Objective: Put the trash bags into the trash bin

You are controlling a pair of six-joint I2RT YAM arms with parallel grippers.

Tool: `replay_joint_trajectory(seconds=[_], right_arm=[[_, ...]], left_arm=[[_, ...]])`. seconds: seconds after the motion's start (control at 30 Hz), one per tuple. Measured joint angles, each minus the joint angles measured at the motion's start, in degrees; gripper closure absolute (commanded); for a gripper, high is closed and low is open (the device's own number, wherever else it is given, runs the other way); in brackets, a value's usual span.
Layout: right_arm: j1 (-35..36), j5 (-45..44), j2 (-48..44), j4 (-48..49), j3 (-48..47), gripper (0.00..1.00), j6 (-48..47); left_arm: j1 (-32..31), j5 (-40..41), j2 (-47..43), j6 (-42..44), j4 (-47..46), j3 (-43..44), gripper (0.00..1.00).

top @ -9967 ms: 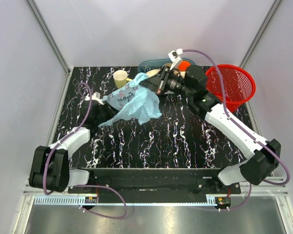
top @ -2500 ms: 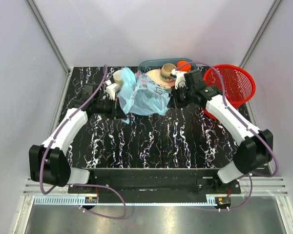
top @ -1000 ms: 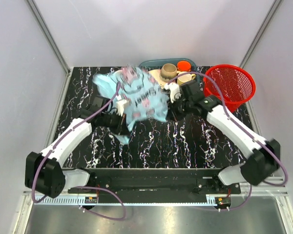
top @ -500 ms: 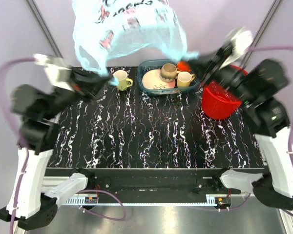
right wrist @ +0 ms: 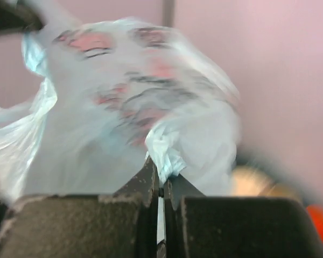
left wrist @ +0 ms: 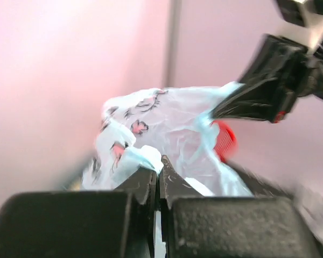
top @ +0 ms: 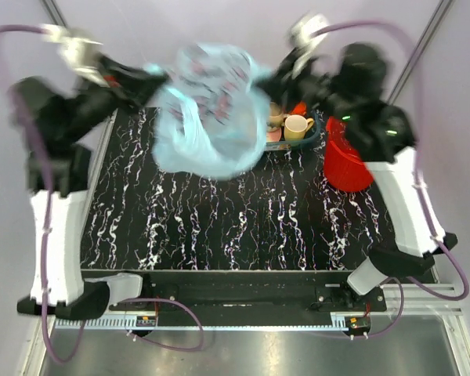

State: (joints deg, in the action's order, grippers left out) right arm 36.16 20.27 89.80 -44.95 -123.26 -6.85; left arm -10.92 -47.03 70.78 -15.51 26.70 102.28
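Observation:
The light-blue printed trash bag hangs billowed in the air between both raised arms, over the table's far middle. My left gripper is shut on the bag's left edge; in the left wrist view the film is pinched between its tips. My right gripper is shut on the bag's right edge, also seen in the right wrist view. The red mesh trash bin lies tipped at the table's right, partly behind my right arm, and shows in the left wrist view.
A teal dish tray with cups and a plate sits at the far middle, partly hidden by the bag. A cream mug stands in it. The enclosure walls rise close on both sides.
Both arms swung the bag up high, then brought it down and inward; it now hangs lower and bunched. The red bin stayed where it was as the right arm rose.

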Motion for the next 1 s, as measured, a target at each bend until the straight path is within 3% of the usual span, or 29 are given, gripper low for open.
replay_joint_trajectory(seconds=[0.07,0.1,0.13,0.2,0.3,0.37,0.4,0.53,0.67,0.7,0.73,0.8,0.83,1.0], right_arm=[[-0.9,-2.8,1.6,6.3,-14.3,1.00,0.0],[-1.6,-3.6,0.0,9.8,-16.5,1.00,0.0],[-1.9,-3.9,-2.1,11.6,-15.8,1.00,0.0],[-2.1,-3.0,-10.4,16.6,-4.5,1.00,0.3],[-0.9,0.7,-18.4,16.8,13.6,1.00,1.0],[-0.7,2.6,-18.0,15.8,21.7,1.00,1.7],[-0.6,4.0,-14.1,12.9,30.2,1.00,2.7],[-0.6,4.2,-3.5,5.7,33.3,1.00,3.3],[-0.6,3.2,-1.6,3.5,25.3,0.98,2.4],[-0.6,3.0,-1.6,4.1,21.5,0.91,2.1],[-0.6,2.8,-1.6,5.0,18.1,0.65,1.9],[-0.6,2.4,-1.2,7.7,11.5,0.47,1.4],[-0.6,2.1,-1.1,8.7,9.7,0.32,1.6],[-0.8,-1.4,2.9,7.8,2.1,0.15,0.4]], left_arm=[[4.8,3.3,-1.8,-2.8,-12.7,5.9,1.00],[5.4,4.2,-3.9,-3.5,-16.6,5.9,1.00],[5.2,3.8,-6.9,-3.6,-19.1,4.4,1.00],[3.9,2.2,-11.7,-2.8,-20.1,0.6,1.00],[3.6,1.8,-16.8,1.9,-15.2,-10.9,1.00],[3.4,1.6,-17.6,5.8,-9.5,-21.0,1.00],[3.6,1.7,-15.7,9.8,-1.5,-30.3,1.00],[3.8,3.3,-11.3,13.6,10.5,-37.1,1.00],[5.7,2.4,-12.4,10.9,8.4,-29.4,1.00],[7.0,2.3,-12.3,9.4,6.1,-26.6,1.00],[8.7,2.3,-12.1,7.2,3.3,-23.3,1.00],[12.6,2.5,-11.4,3.6,-1.9,-18.5,1.00],[14.4,2.8,-11.0,2.2,-4.2,-16.7,1.00],[21.7,4.8,-8.2,-1.5,-9.9,-12.3,1.00]])
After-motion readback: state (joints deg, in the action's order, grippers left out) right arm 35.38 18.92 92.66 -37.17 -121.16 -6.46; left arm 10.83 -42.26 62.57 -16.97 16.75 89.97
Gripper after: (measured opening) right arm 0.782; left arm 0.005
